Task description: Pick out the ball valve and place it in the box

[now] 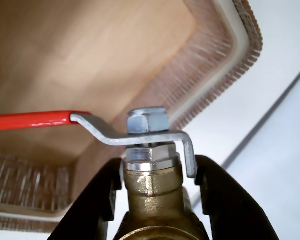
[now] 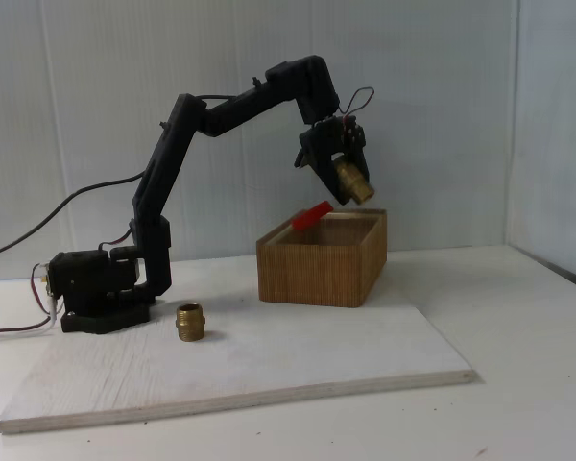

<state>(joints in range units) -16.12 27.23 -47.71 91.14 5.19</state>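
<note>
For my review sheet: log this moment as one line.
phase: carry | gripper: shut on ball valve | position: above box, not released | brass fitting: on board, untouched

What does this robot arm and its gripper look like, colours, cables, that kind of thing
The arm is matte black plastic, built of blocky jointed segments on a black base. Thin dark cables trail from the base, red and white wires show beside it, and a small wire loops near the wrist. The gripper has two broad black fingers.

Pale grey-white walls (image 2: 442,96) meet in a corner at the right of the fixed view. A white bench (image 2: 518,317) carries a whitewashed board (image 2: 269,355). The light is soft and even.
</note>
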